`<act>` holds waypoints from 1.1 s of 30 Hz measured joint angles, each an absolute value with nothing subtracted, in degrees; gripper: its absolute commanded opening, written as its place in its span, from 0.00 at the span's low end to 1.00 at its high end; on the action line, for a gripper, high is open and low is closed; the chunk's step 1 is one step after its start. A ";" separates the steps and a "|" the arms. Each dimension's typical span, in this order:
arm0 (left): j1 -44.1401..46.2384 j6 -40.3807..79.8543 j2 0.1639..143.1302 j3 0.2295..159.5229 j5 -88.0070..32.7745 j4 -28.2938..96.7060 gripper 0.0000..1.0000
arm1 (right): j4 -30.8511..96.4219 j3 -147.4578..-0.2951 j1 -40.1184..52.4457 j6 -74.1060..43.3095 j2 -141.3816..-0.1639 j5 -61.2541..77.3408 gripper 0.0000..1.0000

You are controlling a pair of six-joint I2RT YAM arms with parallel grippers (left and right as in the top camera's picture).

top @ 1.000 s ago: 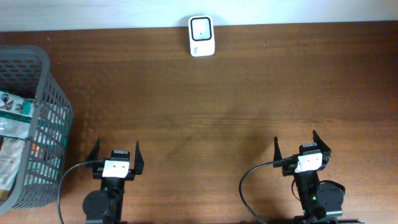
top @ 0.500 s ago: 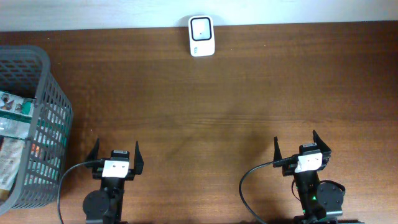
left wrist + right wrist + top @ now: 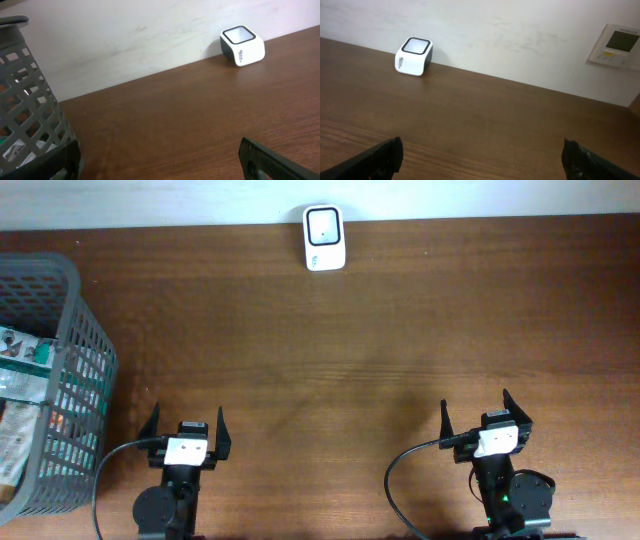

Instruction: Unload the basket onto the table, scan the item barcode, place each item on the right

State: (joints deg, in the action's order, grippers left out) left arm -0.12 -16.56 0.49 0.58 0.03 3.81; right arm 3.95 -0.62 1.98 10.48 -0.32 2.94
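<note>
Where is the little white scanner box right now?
In the overhead view the scanner sits at the far edge of the table, by the wall, midway across, well away from the basket on the left.

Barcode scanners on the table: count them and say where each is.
1. The white scanner sits at the far edge of the table, near the middle. Contents of the basket are partly hidden.

Even, fairly bright diffuse light leaves only faint soft shadows on the wooden table [image 3: 400, 330]; every view reasonably sharp.
</note>
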 measured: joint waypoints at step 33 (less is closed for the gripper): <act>-0.10 -10.39 74.06 88.07 -18.09 50.57 0.99 | 3.88 -0.60 1.98 10.55 -0.69 3.14 0.98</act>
